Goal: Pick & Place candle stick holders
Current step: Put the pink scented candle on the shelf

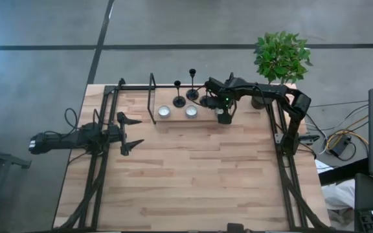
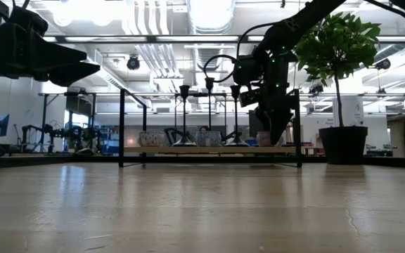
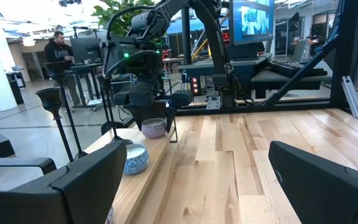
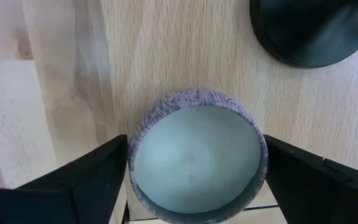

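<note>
Three black candlestick holders stand on their round bases at the table's far edge (image 1: 179, 97) (image 1: 192, 87). The third (image 1: 206, 99) is partly under my right arm, and its base shows in the right wrist view (image 4: 309, 31). My right gripper (image 1: 224, 117) points down over a small patterned candle bowl (image 4: 194, 155) just to the right of them and is shut on it. My left gripper (image 1: 133, 133) is open and empty, hovering at the table's left side. My right gripper pinches the small bowl's outer wall (image 4: 133, 163) between its two fingers, one on each opposite side. The fingers come from above and point down. The bowl is upright, its opening up. It appears to sit on the wood, level with the other bowls.
Two more small candle bowls (image 1: 164, 112) (image 1: 191, 111) sit near the holders. A black upright metal frame (image 1: 152, 97) stands to their left. A potted green plant (image 1: 280, 57) stands at the far right corner. Bare wood lies toward the near edge (image 1: 193, 181).
</note>
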{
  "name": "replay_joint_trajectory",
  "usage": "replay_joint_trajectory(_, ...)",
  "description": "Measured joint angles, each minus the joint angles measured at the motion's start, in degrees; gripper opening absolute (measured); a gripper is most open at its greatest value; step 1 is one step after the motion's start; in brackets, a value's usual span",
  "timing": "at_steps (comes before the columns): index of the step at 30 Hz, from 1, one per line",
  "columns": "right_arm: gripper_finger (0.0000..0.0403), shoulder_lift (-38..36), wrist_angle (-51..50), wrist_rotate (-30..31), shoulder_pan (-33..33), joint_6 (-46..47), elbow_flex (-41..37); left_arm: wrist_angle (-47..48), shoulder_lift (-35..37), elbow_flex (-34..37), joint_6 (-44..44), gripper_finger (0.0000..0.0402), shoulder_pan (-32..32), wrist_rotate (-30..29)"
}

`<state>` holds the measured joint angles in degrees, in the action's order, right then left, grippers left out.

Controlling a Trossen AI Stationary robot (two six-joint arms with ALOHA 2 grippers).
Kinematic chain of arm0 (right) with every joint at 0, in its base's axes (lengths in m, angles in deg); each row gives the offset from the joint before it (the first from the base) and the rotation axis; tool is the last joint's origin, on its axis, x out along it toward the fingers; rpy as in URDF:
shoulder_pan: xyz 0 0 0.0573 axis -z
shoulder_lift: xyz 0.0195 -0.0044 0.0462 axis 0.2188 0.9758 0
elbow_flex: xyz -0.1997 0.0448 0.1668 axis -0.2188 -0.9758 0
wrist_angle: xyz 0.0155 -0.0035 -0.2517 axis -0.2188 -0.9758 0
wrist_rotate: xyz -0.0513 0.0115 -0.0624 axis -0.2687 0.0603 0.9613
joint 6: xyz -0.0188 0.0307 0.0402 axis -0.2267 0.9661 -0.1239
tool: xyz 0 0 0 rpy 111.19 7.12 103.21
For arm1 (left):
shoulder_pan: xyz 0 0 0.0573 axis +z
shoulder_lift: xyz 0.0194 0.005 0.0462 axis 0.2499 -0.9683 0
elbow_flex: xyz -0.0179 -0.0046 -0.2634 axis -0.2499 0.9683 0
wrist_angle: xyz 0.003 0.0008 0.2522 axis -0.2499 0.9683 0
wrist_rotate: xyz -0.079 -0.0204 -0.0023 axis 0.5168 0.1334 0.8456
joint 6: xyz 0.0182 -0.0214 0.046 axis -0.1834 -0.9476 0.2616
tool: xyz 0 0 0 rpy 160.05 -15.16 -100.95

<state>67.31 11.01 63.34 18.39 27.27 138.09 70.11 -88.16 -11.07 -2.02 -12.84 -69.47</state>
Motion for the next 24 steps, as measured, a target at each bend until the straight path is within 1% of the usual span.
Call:
replay_joint_trajectory(11, 0.0363, 0.0, 0.6, 0.3, 0.0, 0.3, 0.0, 0.0, 0.0, 0.0, 0.0, 0.0399, 0.0, 0.0)
replay_joint_trajectory(15, 0.0364, 0.0, 0.7, 2.6, 0.0, 1.5, -0.1, 0.0, 0.0, 0.0, 0.0, 0.0399, 0.0, 0.0)
replay_joint_trajectory(24, 0.0364, -0.6, 0.5, 2.9, 0.0, 1.3, -0.2, 0.0, 0.0, 0.0, 0.0, 0.0399, 0.0, 0.0)
